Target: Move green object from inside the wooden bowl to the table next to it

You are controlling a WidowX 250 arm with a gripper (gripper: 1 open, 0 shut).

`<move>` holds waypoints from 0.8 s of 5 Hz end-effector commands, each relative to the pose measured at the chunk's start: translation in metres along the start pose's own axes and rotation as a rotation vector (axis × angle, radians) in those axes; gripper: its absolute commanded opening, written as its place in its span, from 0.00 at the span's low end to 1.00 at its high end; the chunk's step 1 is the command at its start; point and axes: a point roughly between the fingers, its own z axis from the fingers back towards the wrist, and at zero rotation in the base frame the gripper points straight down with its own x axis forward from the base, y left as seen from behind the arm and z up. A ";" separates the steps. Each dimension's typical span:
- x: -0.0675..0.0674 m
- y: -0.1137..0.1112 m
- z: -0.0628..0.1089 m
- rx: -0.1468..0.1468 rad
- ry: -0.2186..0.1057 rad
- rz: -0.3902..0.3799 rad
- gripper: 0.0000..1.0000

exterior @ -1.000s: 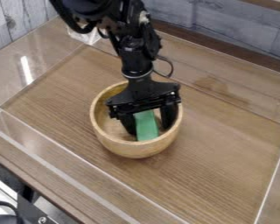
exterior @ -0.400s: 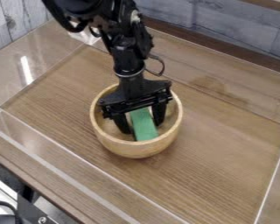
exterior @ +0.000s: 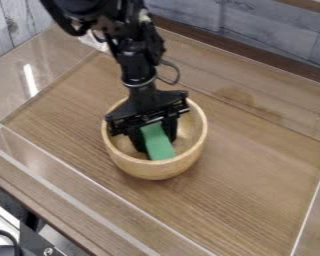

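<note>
Straddling flat bright green rectangular block [exterior: 156, 141] inside round tan wooden bowl [exterior: 129, 163] with black fingers [exterior: 145, 122] partly open, grip unclear.

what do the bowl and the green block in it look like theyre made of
The bowl looks like light unpainted wood, with a matte tan surface and a thick rim. The green block is plain, uniformly bright green and unmarked, possibly painted wood or plastic; the picture leaves that open.

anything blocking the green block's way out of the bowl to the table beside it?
Only the wooden bowl's own thick rim: the green object lies inside it and has to be lifted over. The claw is down in the bowl astride the block, nothing between them. The table beside the bowl shows no other objects.
</note>
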 end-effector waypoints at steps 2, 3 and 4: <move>0.005 0.002 0.028 -0.045 0.000 -0.008 0.00; 0.000 -0.006 0.037 -0.048 0.002 0.009 0.00; -0.003 -0.012 0.045 -0.051 0.006 0.011 0.00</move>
